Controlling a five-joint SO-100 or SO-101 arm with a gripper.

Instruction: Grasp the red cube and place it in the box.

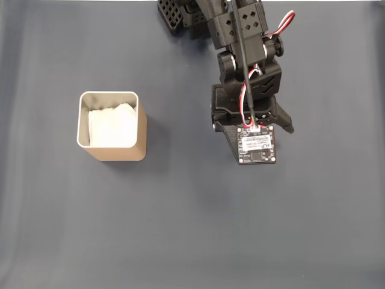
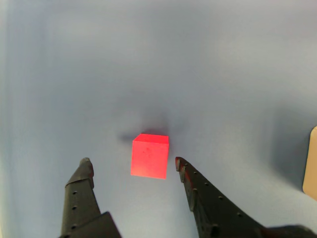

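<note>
In the wrist view the red cube (image 2: 149, 155) sits on the grey-blue cloth between and just ahead of the two black fingertips. My gripper (image 2: 132, 165) is open, with the cube in the gap and neither finger touching it. From the fixed view the black arm hangs over that spot and its wrist camera board (image 1: 258, 146) hides the cube. The box (image 1: 112, 124), tan with a pale rim and white paper inside, stands upright to the left of the arm. A tan sliver of the box (image 2: 312, 163) shows at the right edge of the wrist view.
A dark grey-blue cloth (image 1: 192, 229) covers the whole table. The arm's base (image 1: 198, 15) sits at the top edge of the fixed view. Red and white wires (image 1: 246, 90) run down the arm to the camera board.
</note>
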